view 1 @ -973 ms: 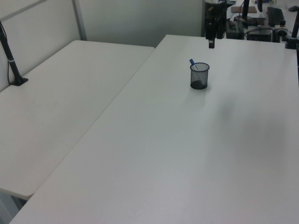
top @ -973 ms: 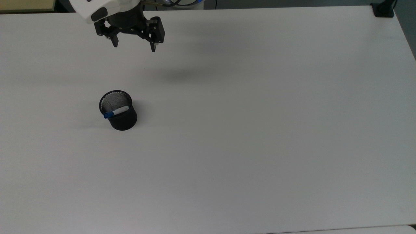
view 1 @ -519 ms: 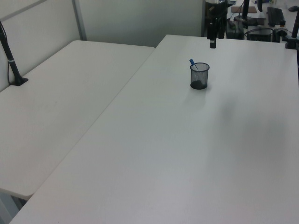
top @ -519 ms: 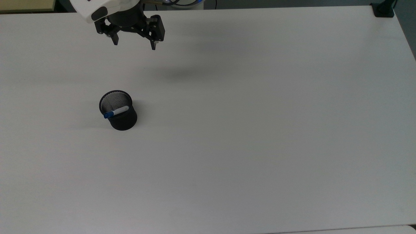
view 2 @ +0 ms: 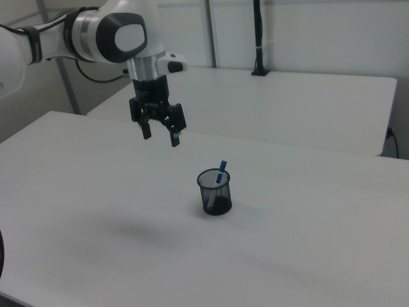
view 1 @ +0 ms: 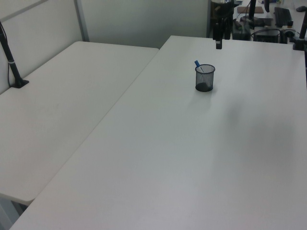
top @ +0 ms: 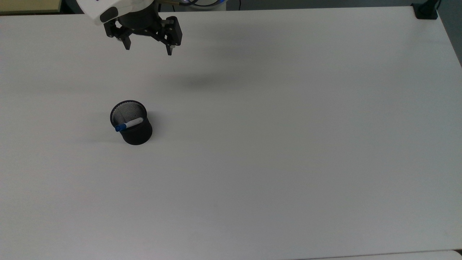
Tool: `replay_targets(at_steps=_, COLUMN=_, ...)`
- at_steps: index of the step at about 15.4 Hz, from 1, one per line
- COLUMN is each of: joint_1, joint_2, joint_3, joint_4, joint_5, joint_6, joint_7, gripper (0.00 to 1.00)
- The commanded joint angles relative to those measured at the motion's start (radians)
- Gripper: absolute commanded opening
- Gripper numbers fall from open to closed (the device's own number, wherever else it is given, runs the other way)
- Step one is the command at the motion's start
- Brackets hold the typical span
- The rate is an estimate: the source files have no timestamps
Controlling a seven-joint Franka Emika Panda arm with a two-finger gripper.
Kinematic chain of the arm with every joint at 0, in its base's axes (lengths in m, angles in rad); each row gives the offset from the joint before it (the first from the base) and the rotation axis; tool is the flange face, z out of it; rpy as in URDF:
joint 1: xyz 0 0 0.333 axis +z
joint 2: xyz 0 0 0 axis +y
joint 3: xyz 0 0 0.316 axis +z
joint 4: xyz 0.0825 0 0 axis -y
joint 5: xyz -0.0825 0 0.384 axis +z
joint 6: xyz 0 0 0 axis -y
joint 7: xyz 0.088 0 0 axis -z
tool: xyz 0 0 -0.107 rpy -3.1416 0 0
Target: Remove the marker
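The marker (top: 128,124), white with a blue cap, stands tilted in a black mesh cup (top: 135,131), its cap poking over the rim at the top view's left. The right view shows the blue cap (view 2: 222,169) above the cup (view 2: 215,192); the left view has the marker (view 1: 197,64) in the cup (view 1: 205,79) too. My gripper (top: 148,50) hangs open and empty above the table, well apart from the cup, toward the top view's upper edge. It also appears in the right view (view 2: 160,136), up and left of the cup.
The cup stands on a broad white table (top: 288,144). A second white table (view 1: 57,110) adjoins it at the left view's left. Black clamp posts (top: 426,11) sit at table corners. Cluttered equipment (view 1: 268,19) lies behind the table's far end.
My gripper has drifted slightly toward the top view's upper edge, away from the cup. The marker and cup have not moved.
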Motion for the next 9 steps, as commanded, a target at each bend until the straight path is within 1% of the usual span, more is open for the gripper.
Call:
replay_targets(at_steps=1, joint_1=-0.003, joint_2=-0.024, joint_3=-0.008, joint_4=-0.004, joint_5=-0.004, joint_6=-0.030, joint_7=-0.010, gripper=1.00)
replay_targets(at_steps=5, joint_1=-0.001, joint_2=-0.006, joint_3=-0.007, joint_4=-0.004, joint_5=-0.004, joint_6=-0.013, joint_7=-0.007, gripper=1.00)
replay_targets(at_steps=8, joint_1=-0.009, joint_2=0.026, joint_3=-0.008, joint_4=-0.004, joint_5=-0.004, joint_6=0.098, joint_7=-0.013, gripper=1.00)
replay_targets(at_steps=9, joint_1=-0.032, joint_2=0.037, joint_3=-0.008, joint_4=-0.004, joint_5=0.001, joint_6=0.131, joint_7=-0.015, gripper=1.00)
